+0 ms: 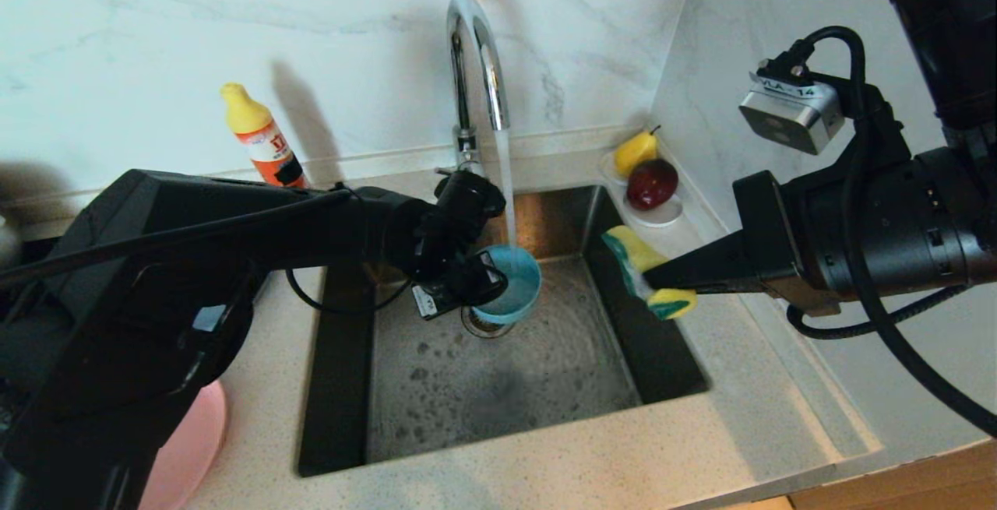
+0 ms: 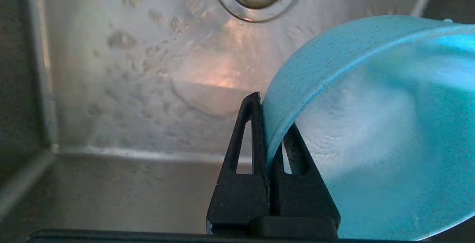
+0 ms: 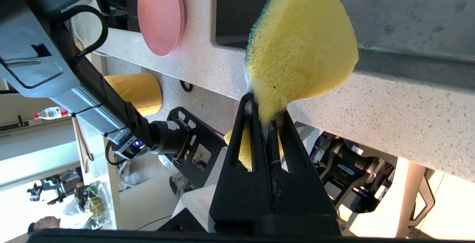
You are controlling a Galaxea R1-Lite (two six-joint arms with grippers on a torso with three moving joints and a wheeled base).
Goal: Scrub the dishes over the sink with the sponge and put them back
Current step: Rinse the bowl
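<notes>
White marble-veined walls (image 1: 156,35) are seen meeting in a corner behind a pale speckled stone surface (image 1: 623,455). Beyond its edge, a light floor (image 3: 156,202) and a yellow bin (image 3: 135,91) are shown, brightly lit.

Both arms are matte black, thick and blocky. The right arm (image 1: 880,222) carries a silver camera box (image 1: 790,113) with a white label, and looping black cables. The left arm (image 1: 234,237) trails a thin black cable. Each ends in triangular black jaws with cut-out slots.
</notes>
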